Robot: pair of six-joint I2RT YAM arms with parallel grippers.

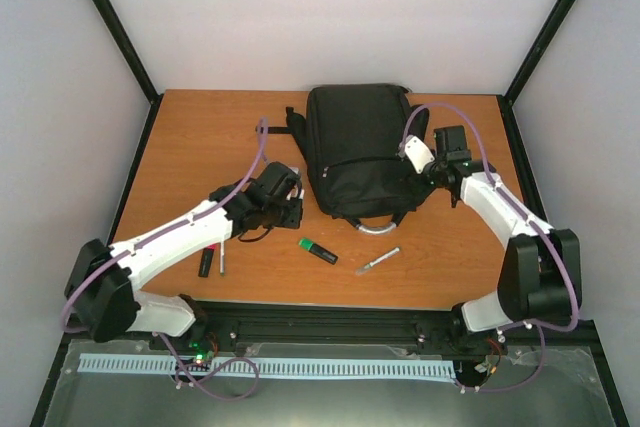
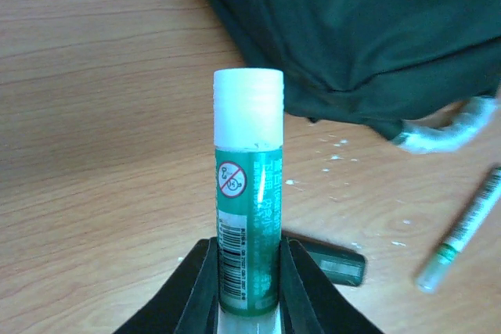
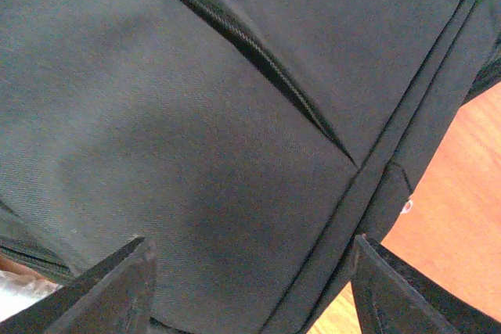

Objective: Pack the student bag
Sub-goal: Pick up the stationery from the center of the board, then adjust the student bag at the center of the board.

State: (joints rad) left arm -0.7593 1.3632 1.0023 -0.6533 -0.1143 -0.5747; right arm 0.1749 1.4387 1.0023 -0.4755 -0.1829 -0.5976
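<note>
- l gripper clenched on a glue stick, pinched low near its base, cap end poking out fwd.
- r gripper released, jaws wide apart over the student bag, only flat cloth under them.
- bag lies flat at mid-back of the table, between the two arms, w/ its pale loop handle toward the near side.
- risk: the stick is a smooth hard cylinder held by its bottom end only. a knock vs the bag edge could lever it round or pop it out.
- risk: the zip shows just a thin dark slit in the r wrist view, so can't tell if there's a usable opening. if nothing spreads the mouth, the stick prob. butts into limp cloth and shoves the bag across the slick top.
- risk: soft fabric sags, so a pocket may fall shut once let go.
- risk: l arm's path to the bag runs near the highlighter & pen. a sweep could send the round ones rolling.
- materials: bag is black woven cloth, matte and floppy, w/ raised seams.
- handle is pale grey, glossy, tube-like.
- stick has a green printed label and a white ribbed cap.
- table is an orange-brown wood-grain top w/ white flecks near the bag.
- a dark marker and a thin pale pen lie by the l forearm, partly hidden.
</note>
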